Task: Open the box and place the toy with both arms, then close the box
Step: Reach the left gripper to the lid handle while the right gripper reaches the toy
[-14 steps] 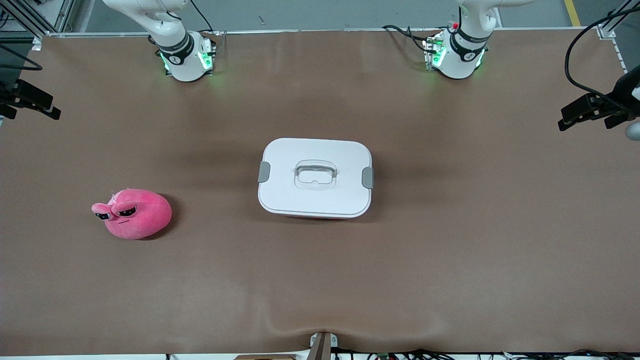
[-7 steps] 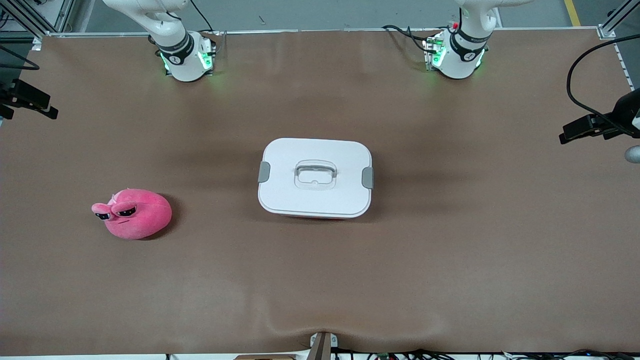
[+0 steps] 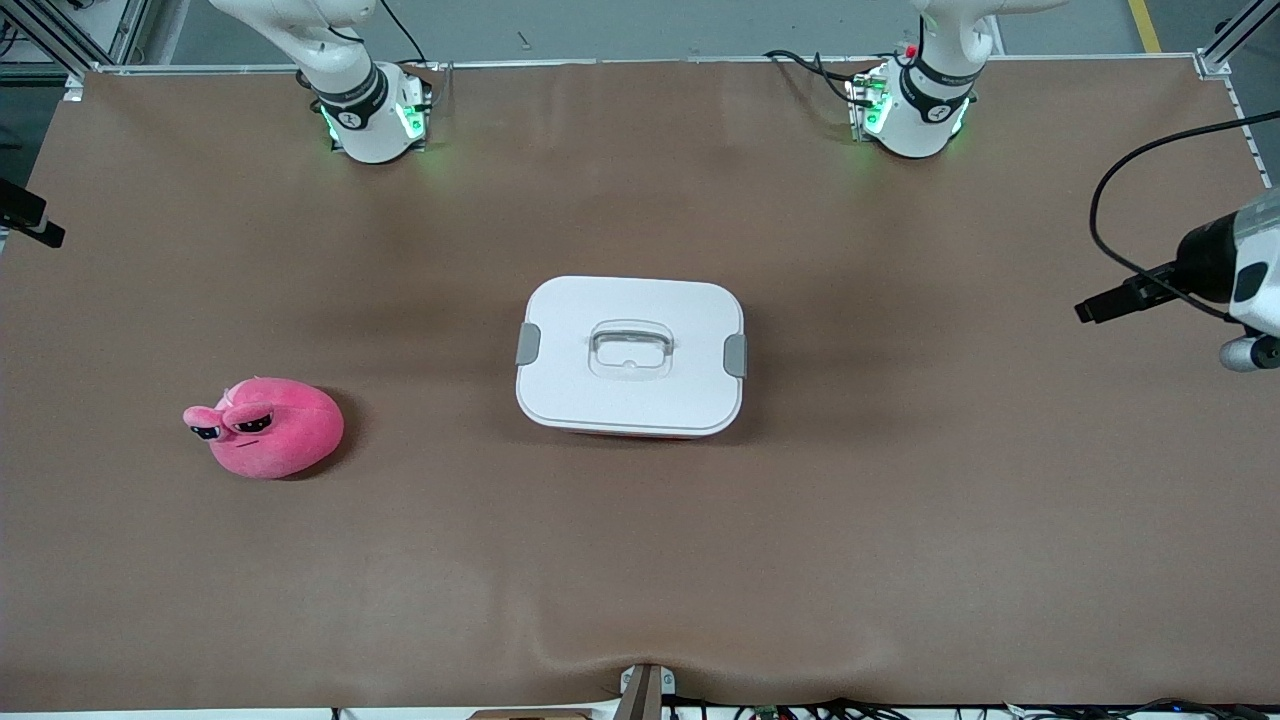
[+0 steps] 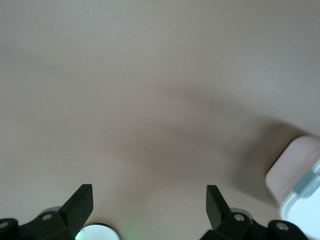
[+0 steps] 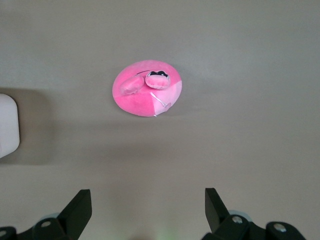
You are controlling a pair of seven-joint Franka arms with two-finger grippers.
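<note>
The left arm rises from its base (image 3: 915, 110) and leaves the front view; its hand (image 3: 1110, 303) comes back in at the left arm's end of the tabletop (image 3: 640, 560), held in the air over the edge there; the wrist view shows its fingers (image 4: 80, 205) spread wide apart, holding nothing. The right hand (image 3: 30, 222) barely shows at the other end; its fingers (image 5: 79, 207) are likewise parted and empty.

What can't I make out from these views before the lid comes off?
- Box contents: front view, the shut white lid covers them.
- Most of the box: left wrist view, cut off by the picture's edge.
- Right gripper: front view, almost wholly past the edge; jaws open in its wrist view.
- Left arm: front view, partly cut off; jaws open in its wrist view.
</note>
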